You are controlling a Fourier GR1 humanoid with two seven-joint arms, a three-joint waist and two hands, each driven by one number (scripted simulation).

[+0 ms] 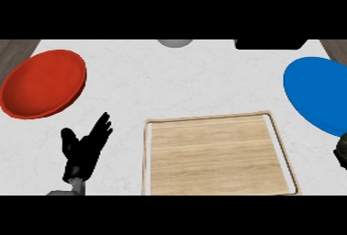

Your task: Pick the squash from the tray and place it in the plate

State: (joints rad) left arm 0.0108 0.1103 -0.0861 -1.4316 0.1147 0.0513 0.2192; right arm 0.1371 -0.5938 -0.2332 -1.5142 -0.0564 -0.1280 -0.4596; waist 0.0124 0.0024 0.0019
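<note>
Head view: left of the tray (217, 156), your left hand (82, 149) rests open, holding nothing. Right of the tray a dark shape (341, 153) meets the frame edge; whether it is hand or squash, and its axis, you cannot tell. Beyond the tray: blue plate (315, 92) right, red plate (44, 82) left.

The middle of the counter (183, 82) lies bare between the red plate (44, 83) at the left and the blue plate (318, 94) at the right, a wide lane from the tray's far rim to the back edge. The wooden tray (217, 156) fills the near centre; its low raised rim is the only step there. The left hand (85, 147) rests open, fingers up, in the strip left of the tray, below the red plate and apart from both. At the back edge stand a grey round object (176, 42) and a black object (270, 43). The right hand (342, 153), a dark shape at the right edge, sits just below the blue plate, narrowing the gap between plate and tray.
</note>
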